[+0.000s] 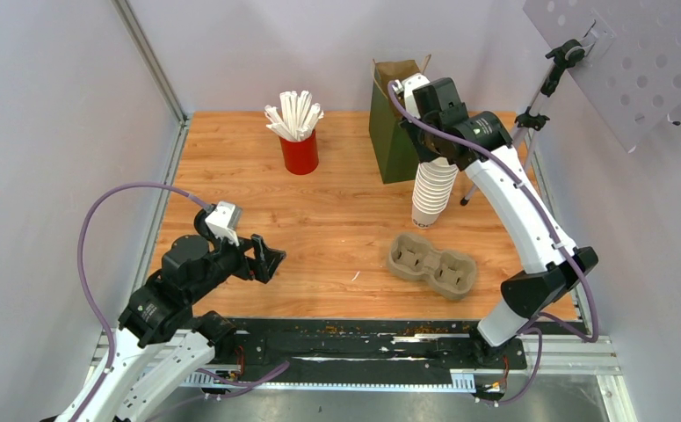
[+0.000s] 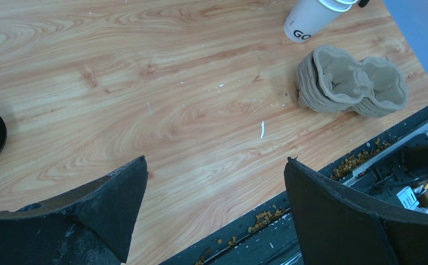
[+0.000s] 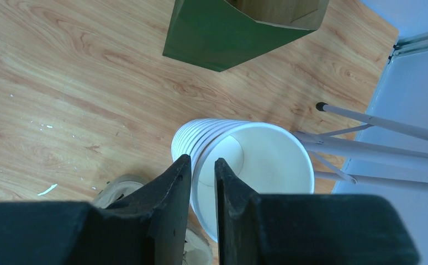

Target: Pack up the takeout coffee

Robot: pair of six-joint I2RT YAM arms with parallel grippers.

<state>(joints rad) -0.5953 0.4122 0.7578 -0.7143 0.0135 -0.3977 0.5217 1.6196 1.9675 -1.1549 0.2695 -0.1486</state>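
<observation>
No finished takeout coffee, meaning a lidded cup, shows in any view. What the next move turns on is the stack of lidless cups (image 1: 433,193), which stands on the bench (image 1: 336,229) between the green bag (image 1: 394,132) and the pulp carrier (image 1: 431,265). The stack's long axis is near upright, leaning slightly. The right end effector (image 3: 201,160) sits directly over it, one finger inside the top cup (image 3: 255,165) and one outside, narrowed astride the rim. Whether it already pinches, I cannot tell. The left end effector (image 2: 216,161) hangs released and empty, well apart, so the right arm is far nearer.
</observation>
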